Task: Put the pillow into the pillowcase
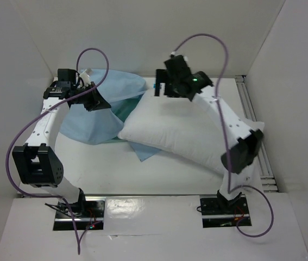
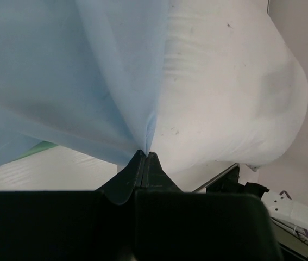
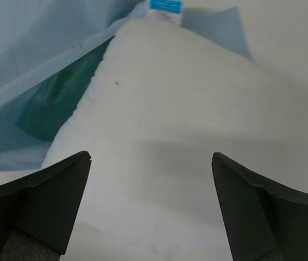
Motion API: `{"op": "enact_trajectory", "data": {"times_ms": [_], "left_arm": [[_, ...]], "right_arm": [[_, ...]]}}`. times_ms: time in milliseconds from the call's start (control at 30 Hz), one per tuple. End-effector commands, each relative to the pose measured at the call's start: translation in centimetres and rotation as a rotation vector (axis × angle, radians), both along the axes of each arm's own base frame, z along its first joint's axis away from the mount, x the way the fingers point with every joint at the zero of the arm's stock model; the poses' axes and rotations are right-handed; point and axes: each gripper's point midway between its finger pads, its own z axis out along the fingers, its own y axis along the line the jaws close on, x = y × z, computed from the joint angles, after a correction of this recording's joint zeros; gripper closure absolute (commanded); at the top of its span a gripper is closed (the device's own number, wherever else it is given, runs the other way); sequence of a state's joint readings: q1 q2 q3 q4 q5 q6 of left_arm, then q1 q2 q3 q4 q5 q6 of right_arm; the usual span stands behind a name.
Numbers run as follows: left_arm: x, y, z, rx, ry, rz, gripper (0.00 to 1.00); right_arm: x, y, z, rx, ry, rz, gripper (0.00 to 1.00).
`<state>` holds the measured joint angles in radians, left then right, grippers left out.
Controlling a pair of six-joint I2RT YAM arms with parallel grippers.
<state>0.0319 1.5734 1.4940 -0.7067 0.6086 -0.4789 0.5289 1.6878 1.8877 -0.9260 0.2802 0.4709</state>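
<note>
The left gripper [image 2: 144, 155] is pinched tight on a fold of the pillowcase [image 2: 61, 70], which fans out above its jaws. The right gripper [image 3: 151, 159] hangs spread wide, with the pillow [image 3: 186, 103] just below its jaws (nothing gripped). I'd hold the cloth high so the mouth gapes, then grasp the pillow corner nearest the opening.

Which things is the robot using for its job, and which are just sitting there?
For the job: the white pillow, the blue-green pillowcase, the left hand pinching the pillowcase, the right hand open over the pillow.
Just there: the purple cables, the metal rail on the right.
</note>
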Motion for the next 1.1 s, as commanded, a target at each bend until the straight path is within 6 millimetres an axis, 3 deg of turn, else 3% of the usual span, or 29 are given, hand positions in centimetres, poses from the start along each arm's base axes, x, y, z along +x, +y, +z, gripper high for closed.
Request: {"op": "enact_trajectory", "data": {"times_ms": [0,67,100,133,167,200,233,267,300,333,367,400,467,500,533,600,633,667,767,900,1067], "left_arm": [[0.9,-0.4,0.8,-0.024,-0.024,-0.01,1.0],[0.8,-0.8,0.8,-0.024,-0.024,-0.019,1.0],[0.9,-0.7,0.7,-0.017,-0.024,-0.013,1.0],[0.9,-0.7,0.7,-0.017,-0.024,-0.013,1.0],[0.9,-0.5,0.6,-0.004,-0.03,-0.014,1.0],[0.8,-0.7,0.0,0.007,-0.019,-0.014,1.0],[1.0,-0.5,-0.4,0.052,-0.035,-0.016,1.0],[1.0,-0.4,-1.1,0.08,-0.022,-0.015,0.92],[1.0,-0.7,-1.0,0.111,-0.032,-0.025,0.8],[0.9,-0.6,-1.7,0.148,-0.01,-0.025,0.7],[1.5,0.2,-1.9,0.233,-0.025,-0.003,0.62],[1.5,-0.6,-2.7,0.275,-0.013,-0.022,0.49],[1.6,-0.7,-3.5,0.364,0.004,-0.021,0.4],[2.0,-1.3,-3.5,0.432,-0.019,-0.021,0.37],[2.2,-1.6,-4.6,0.464,0.003,-0.028,0.32],[2.8,-2.2,-5.4,0.515,0.008,-0.028,0.29],[3.1,-2.7,-5.6,0.516,0.007,-0.039,0.29],[3.2,-3.5,-6.8,0.523,0.03,-0.062,0.29],[3.7,-4.3,-8.1,0.564,0.044,-0.075,0.23],[4.4,-5.0,-9.6,0.642,0.03,-0.131,0.1],[4.4,-5.9,-10.9,0.692,0.032,-0.177,0.09]], "right_arm": [[1.0,5.5,-5.7,-0.117,0.151,0.219,0.0],[2.4,6.8,-6.8,-0.079,0.164,0.259,0.0],[2.8,7.9,-8.9,-0.038,0.214,0.288,0.0],[3.2,8.6,-9.5,-0.023,0.216,0.302,0.0],[3.6,8.9,-9.8,-0.013,0.213,0.295,0.0],[4.0,8.6,-12.3,-0.027,0.247,0.284,0.0],[4.0,8.2,-13.5,-0.02,0.281,0.275,0.06],[3.8,8.4,-14.1,-0.014,0.293,0.284,0.25],[3.2,8.3,-15.9,-0.017,0.323,0.29,0.58],[3.0,8.1,-15.9,-0.013,0.315,0.29,0.87],[2.6,8.1,-15.8,-0.001,0.306,0.299,1.0],[1.7,7.8,-15.4,0.019,0.276,0.307,1.0],[0.6,7.7,-14.8,0.052,0.251,0.33,1.0],[-0.5,6.8,-15.9,0.051,0.28,0.327,1.0],[-0.8,6.4,-14.3,0.08,0.249,0.334,1.0],[-2.1,5.8,-14.7,0.074,0.258,0.349,1.0],[-2.5,5.5,-13.5,0.082,0.234,0.352,1.0],[-2.5,5.1,-13.2,0.095,0.224,0.348,1.0],[-3.1,4.1,-13.6,0.098,0.245,0.345,1.0],[-2.9,3.4,-13.7,0.104,0.255,0.331,1.0],[-2.2,3.1,-13.3,0.123,0.249,0.325,1.0]]}}
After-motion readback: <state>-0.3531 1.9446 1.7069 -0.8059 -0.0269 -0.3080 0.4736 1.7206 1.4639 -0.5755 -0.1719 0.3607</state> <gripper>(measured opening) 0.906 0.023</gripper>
